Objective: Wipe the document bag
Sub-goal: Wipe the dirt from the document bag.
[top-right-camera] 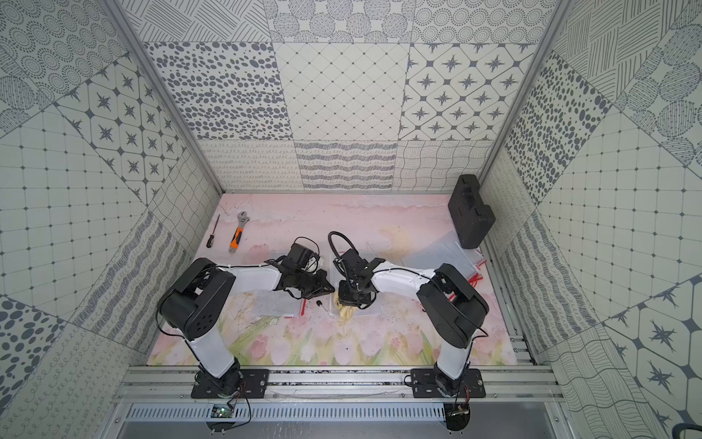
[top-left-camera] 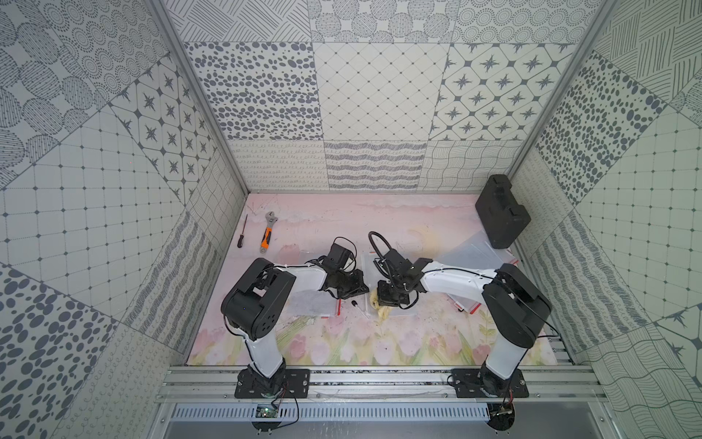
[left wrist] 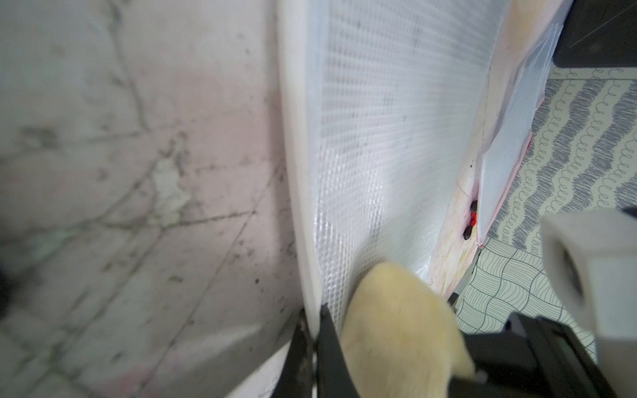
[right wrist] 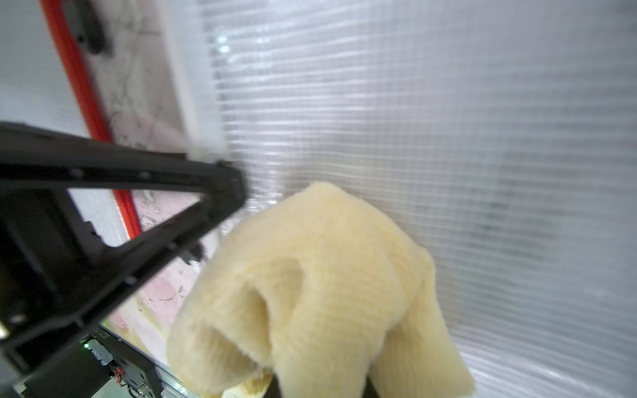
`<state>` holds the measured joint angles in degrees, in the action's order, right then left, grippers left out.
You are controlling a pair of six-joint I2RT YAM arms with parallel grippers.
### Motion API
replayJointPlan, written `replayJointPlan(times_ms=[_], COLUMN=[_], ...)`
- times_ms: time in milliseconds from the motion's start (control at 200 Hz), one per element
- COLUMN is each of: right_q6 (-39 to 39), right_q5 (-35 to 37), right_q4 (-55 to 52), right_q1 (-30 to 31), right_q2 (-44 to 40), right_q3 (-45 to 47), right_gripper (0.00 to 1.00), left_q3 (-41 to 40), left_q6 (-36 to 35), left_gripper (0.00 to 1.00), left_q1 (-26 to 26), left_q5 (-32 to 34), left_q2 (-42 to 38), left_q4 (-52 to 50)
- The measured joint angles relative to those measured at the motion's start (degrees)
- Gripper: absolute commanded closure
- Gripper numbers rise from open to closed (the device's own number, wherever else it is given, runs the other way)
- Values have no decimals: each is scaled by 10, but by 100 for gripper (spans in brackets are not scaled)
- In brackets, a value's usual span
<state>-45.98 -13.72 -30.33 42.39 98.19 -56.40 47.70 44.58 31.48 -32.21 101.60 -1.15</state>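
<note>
Bag: document bag [right wrist: 448, 103] flat mid-counter [top-left-camera: 342, 228] | Left jaws: closed, pinching its 8 o'clock edge | Right jaws: closed on yellow cloth [right wrist: 310, 275] at its 6 o'clock end | Progress: likely underway, with grey smears showing - most surface seemingly unwiped

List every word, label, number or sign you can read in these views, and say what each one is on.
No text is legible in any view.
Pale marking on the black hardware beside a green light, right wrist view: too blurred to read.
Orange-handled adjustable wrench: any marking is too small to read.
Black plastic case: no label visible.
Translucent mesh document bag and yellow knitted cloth: no print visible.
</note>
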Motion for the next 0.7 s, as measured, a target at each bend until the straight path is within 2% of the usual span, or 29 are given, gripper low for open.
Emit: replayJointPlan(times_ms=[110, 195, 325, 455, 535, 605, 700], right_q6=[12, 17, 13, 4, -3, -11, -16], right_q5=[-2, 12, 37, 28, 19, 12, 2], right_q4=[-7, -27, -57, -63, -46, -42, -25], right_q1=[-81, -98, -42, 57, 98, 112, 99], right_q2=[-60, -72, -47, 44, 85, 90, 76], right_q3=[63, 67, 25, -87, -134, -134, -103], right_gripper=[100, 100, 100, 100, 100, 100, 100], left_q3=[1, 1, 3, 7, 8, 8, 8], left_q6=[0, 0, 0, 3, 4, 4, 4], left_gripper=[100, 100, 100, 100, 100, 100, 100], left_q1=[0, 0, -1, -3, -3, -3, -3], left_q5=[1, 1, 0, -2, -2, -2, -1], left_q2=[0, 0, 3, 9, 10, 10, 10], left_q4=[-2, -2, -1, 4, 6, 7, 7])
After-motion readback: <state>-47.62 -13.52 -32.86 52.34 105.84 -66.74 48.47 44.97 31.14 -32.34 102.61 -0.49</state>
